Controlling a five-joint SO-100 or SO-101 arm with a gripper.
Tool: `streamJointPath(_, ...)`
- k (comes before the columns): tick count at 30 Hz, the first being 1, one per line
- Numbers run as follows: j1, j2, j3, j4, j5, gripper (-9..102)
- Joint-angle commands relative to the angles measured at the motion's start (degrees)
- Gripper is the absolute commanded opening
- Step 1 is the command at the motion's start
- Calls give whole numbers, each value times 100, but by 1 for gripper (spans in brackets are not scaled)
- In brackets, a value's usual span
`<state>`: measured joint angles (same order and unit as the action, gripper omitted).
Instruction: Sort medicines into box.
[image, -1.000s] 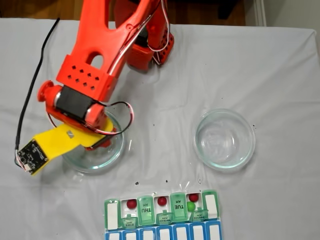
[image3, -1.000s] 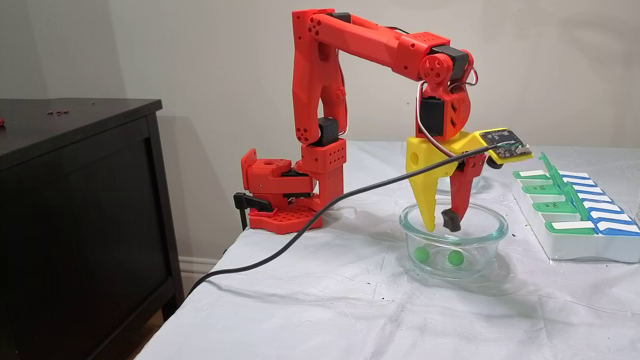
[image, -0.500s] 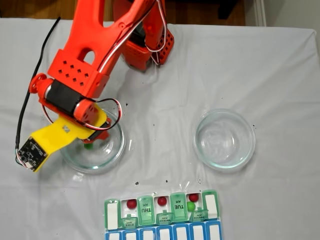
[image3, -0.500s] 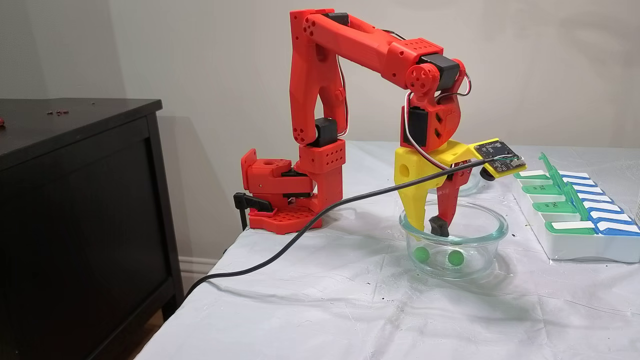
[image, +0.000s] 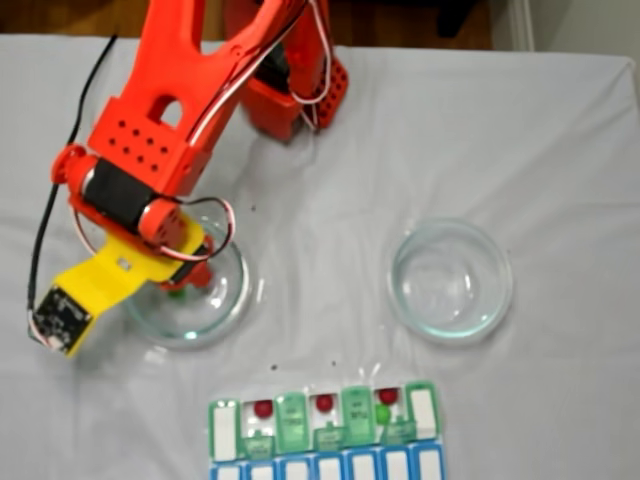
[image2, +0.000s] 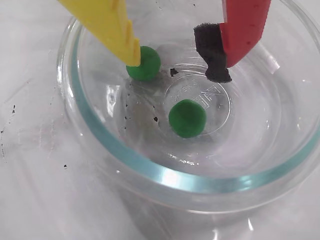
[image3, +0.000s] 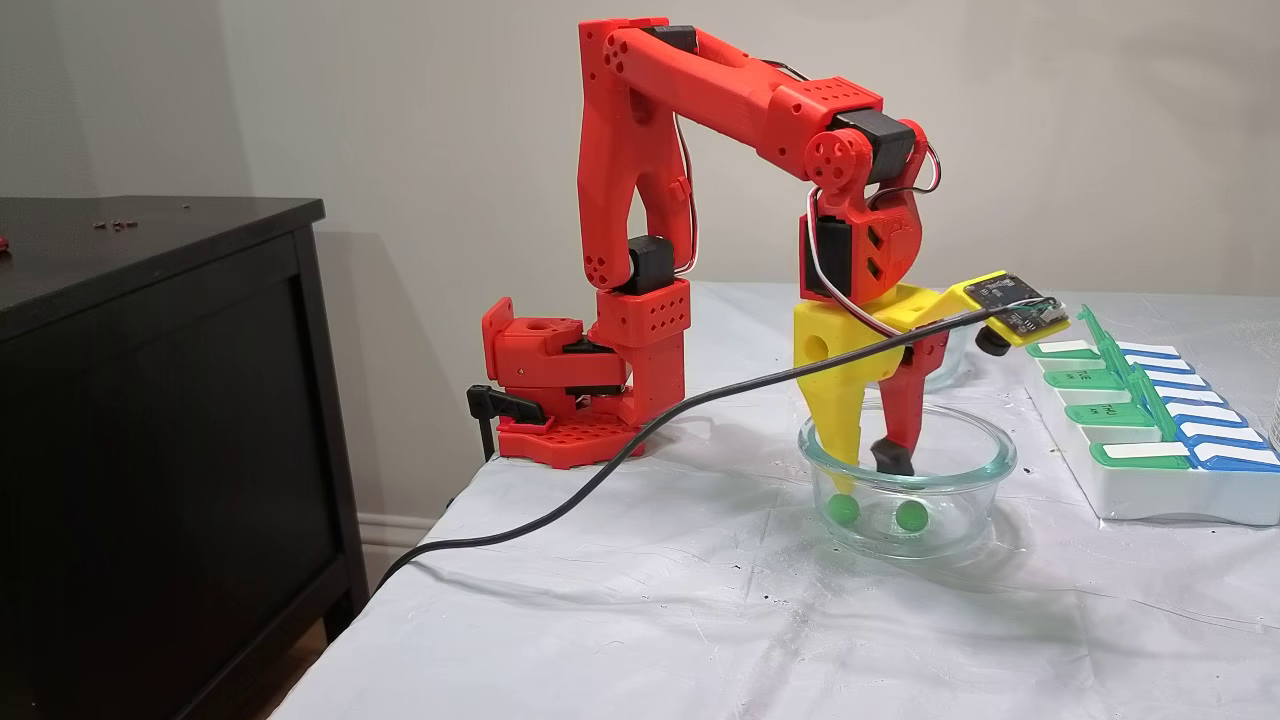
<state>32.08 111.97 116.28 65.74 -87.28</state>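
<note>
In the wrist view, going left to right, you have the yellow plastic fixed finger (image2: 117, 30) with its tip touching the first small bright green ball (image2: 144, 63), then the second green ball (image2: 187, 118) lying loose near the middle of the round clear glass dish (image2: 85, 125), then the red moving finger with its black foam pad (image2: 212, 52). The gripper (image2: 177, 65) is partly open and holds nothing.

What matters for your grasp: the ball at the yellow tip sits at the left end of the gap, not centred, and the other lies below the line between the tips. I judge that closing now would likely nudge the first ball rather than pinch it.

In a fixed view, the flat green-lidded pill organizer (image: 420, 412) lies well apart, near the bottom edge, already holding three dark red balls and one green.
</note>
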Motion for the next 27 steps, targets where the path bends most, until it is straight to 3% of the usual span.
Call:
streamJointPath(1,88,-18,-457,18,-404,23)
streamJointPath(6,62,-519,-659,26,-1055,23)
streamJointPath(14,132,-1582,-1749,923,-1951,25)
streamJointPath(27,255,-1775,-2048,1239,-2865,26)
